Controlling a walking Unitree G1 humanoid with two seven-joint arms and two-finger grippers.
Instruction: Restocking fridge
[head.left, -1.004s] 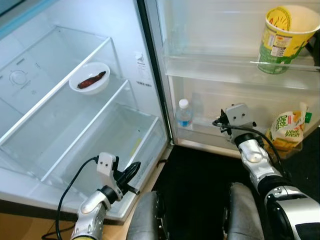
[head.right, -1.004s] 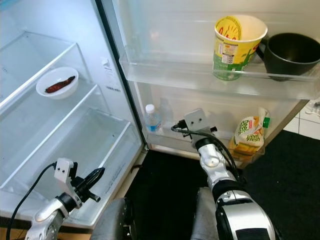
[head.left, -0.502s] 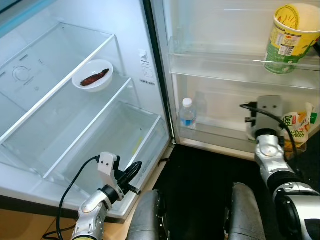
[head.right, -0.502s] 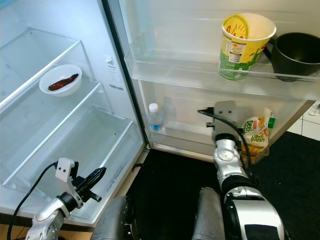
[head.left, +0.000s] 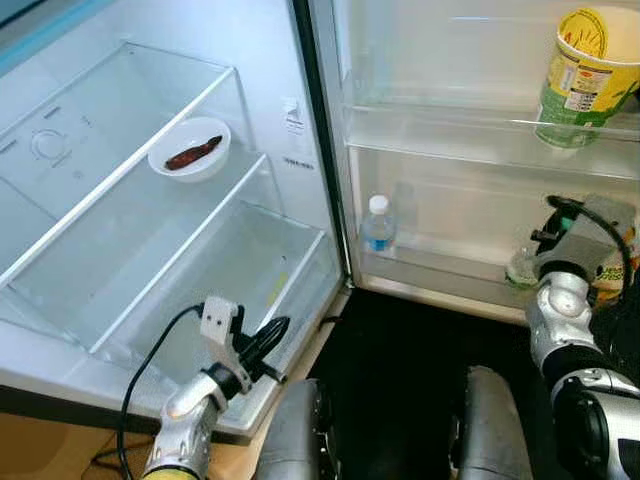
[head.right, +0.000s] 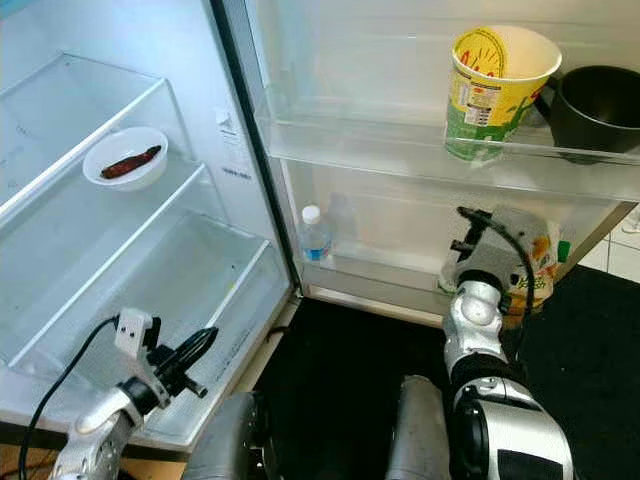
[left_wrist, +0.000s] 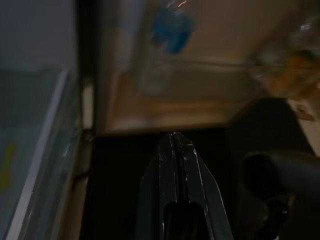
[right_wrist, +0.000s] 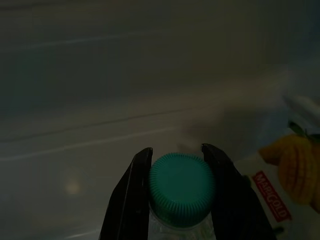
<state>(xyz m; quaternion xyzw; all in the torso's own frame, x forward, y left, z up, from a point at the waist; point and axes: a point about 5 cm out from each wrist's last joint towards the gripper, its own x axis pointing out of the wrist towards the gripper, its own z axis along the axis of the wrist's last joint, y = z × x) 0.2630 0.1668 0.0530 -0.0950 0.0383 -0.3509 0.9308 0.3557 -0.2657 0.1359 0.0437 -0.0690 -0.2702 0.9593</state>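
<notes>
My right gripper (right_wrist: 176, 149) is shut on the neck of a clear bottle with a teal cap (right_wrist: 181, 185), its fingers standing either side of the cap. That bottle (head.left: 520, 268) stands in the lower door shelf (head.left: 440, 270), next to a yellow juice carton (head.right: 545, 262). My right arm (head.left: 560, 300) reaches up to it. A water bottle (head.left: 377, 228) with a white cap and blue label stands at the shelf's left end. My left gripper (head.left: 272, 335) is shut and empty, low in front of the fridge's bottom drawer (head.left: 250, 270).
The upper door shelf (head.right: 380, 150) carries a yellow-green noodle cup (head.left: 583, 65) and a black pot (head.right: 598, 108). A white bowl (head.left: 188, 156) with a brown piece of food sits on a glass shelf inside the fridge. A dark mat (head.left: 400, 350) covers the floor below the door.
My right arm has swung to the right along the lower door shelf, from near the water bottle to beside the juice carton. The left gripper has hardly moved.
</notes>
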